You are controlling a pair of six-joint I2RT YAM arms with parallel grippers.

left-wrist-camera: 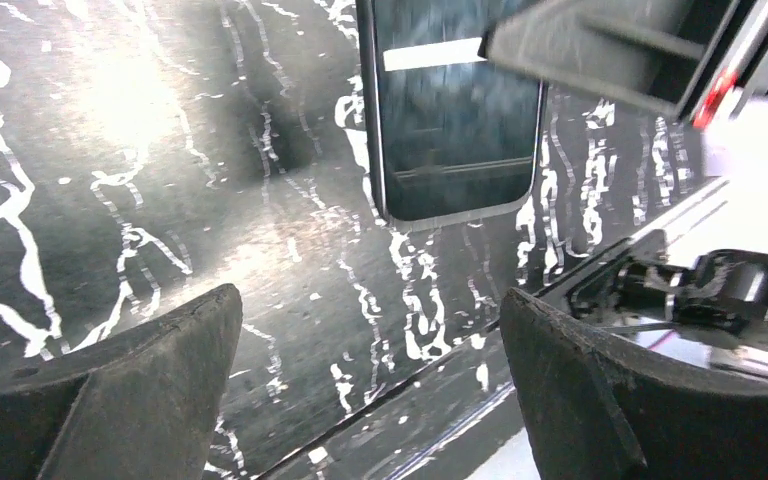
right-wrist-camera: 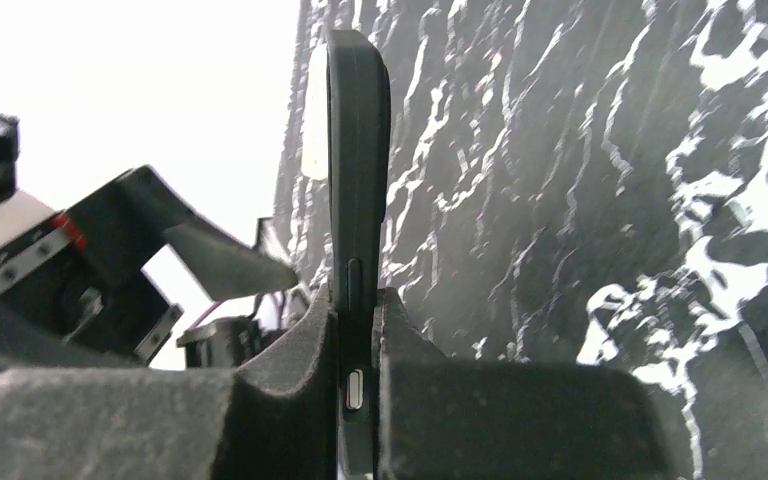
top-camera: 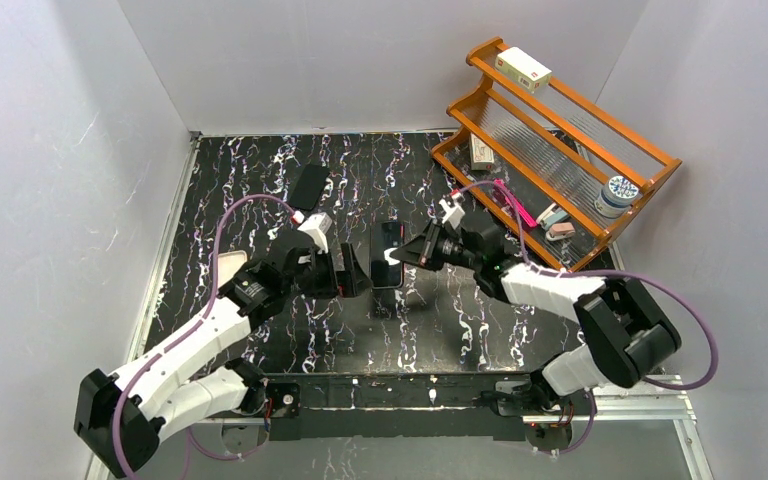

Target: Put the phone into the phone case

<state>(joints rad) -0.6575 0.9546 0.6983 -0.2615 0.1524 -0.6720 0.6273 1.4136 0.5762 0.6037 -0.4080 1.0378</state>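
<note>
At the near middle of the desk (top-camera: 440,320), my left claw (top-camera: 353,272) stands spread wide and holds nothing. From its wrist camera both fingers (left-wrist-camera: 150,390) frame bare marble, and the phone (left-wrist-camera: 455,130) hangs just beyond them, glossy face toward me.

Just past that, my right claw (top-camera: 407,254) is pinched narrow on the phone (top-camera: 387,255), gripping it across its thickness and, it seems, keeping it raised off the desk. From the right wrist I see only its dark edge with a side button, rising straight out of the grip. That edge looks thick and matte, so a case may already sit round it; I cannot tell.

Farther back on the left a dark flat slab (top-camera: 310,185) lies alone on the desk and may be the case. Farthest off, at the right, stands a wooden rack (top-camera: 600,110) with small boxes.

I judge this to be the fitting step: one claw steadies the phone while the other is free. The next move calls for my right claw to open and let go of the phone, before my left claw closes.
</note>
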